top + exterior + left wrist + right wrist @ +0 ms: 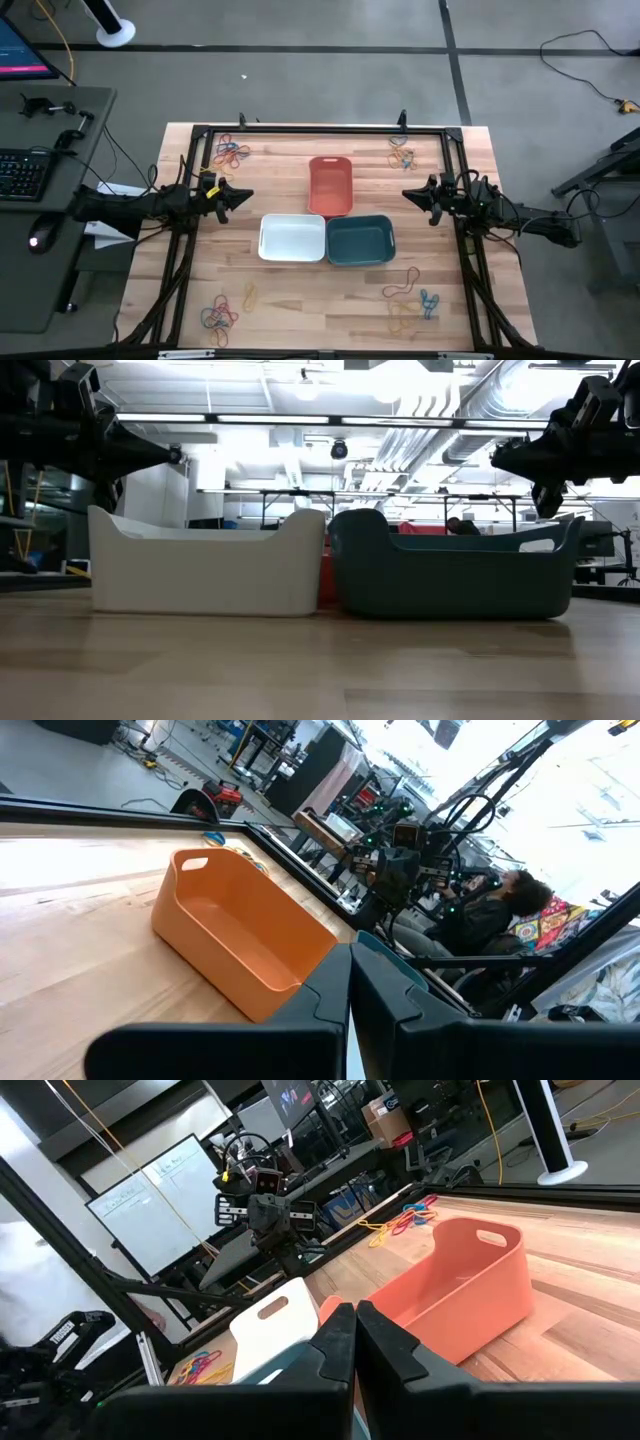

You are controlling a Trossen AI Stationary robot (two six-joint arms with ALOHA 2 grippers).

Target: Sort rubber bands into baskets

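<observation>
The left gripper [247,194], fingers pressed together and holding nothing, hovers over the left side of the wooden table [300,290], its tip aimed toward the centre; the right gripper [407,195], likewise closed and empty, mirrors it from the right side. Between them lies the orange-red basket [331,185], with the white basket [292,238] and the teal-blue basket [360,240] touching side by side just in front of it, all three empty. The rubber bands sit in four loose clusters near the table's corners, well apart from the baskets: one far left [231,152], one far right [402,156], one near left [224,312] and one near right [413,300]. A black frame [320,129] edges the table, and a desk with a keyboard [22,172] stands to the left. A person [497,905] sits in the room beyond, seen past the left wrist
</observation>
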